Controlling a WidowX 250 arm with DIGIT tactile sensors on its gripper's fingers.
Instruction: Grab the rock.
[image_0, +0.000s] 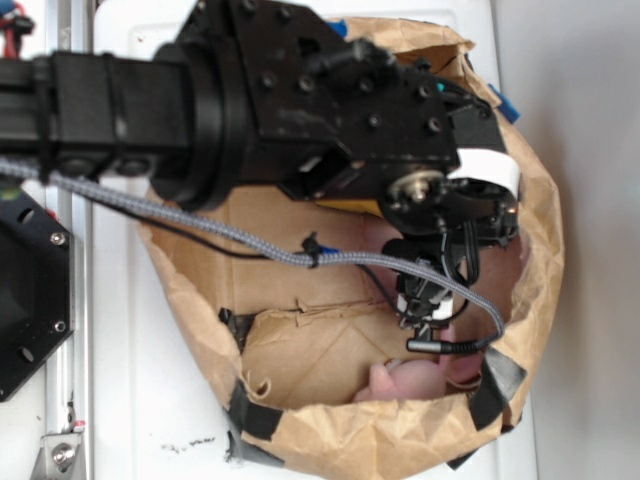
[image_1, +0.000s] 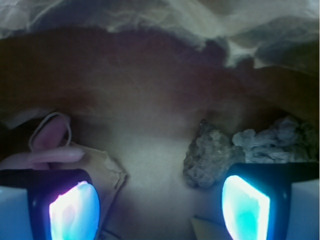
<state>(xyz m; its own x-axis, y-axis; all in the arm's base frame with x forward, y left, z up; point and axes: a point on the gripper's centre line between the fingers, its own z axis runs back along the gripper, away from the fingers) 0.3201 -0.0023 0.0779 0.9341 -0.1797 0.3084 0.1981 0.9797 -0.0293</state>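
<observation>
The rock (image_1: 207, 156) is a rough grey-brown lump lying on the paper floor of the bag, seen in the wrist view just ahead of the right finger and slightly inside it. My gripper (image_1: 160, 210) is open, its two glowing pads (image_1: 74, 210) wide apart with only bare paper between them. The rock is not between the pads, and whether it touches the right finger I cannot tell. In the exterior view the gripper (image_0: 432, 318) reaches down inside the brown paper bag (image_0: 530, 250), and the arm hides the rock.
A crumpled white-grey paper wad (image_1: 272, 140) lies right of the rock, against the bag wall. A pink soft toy (image_1: 50, 147) sits by the left finger and shows at the bag's near side (image_0: 405, 380). A pale yellow corner (image_1: 212, 230) pokes in below the rock. Bag walls close in all round.
</observation>
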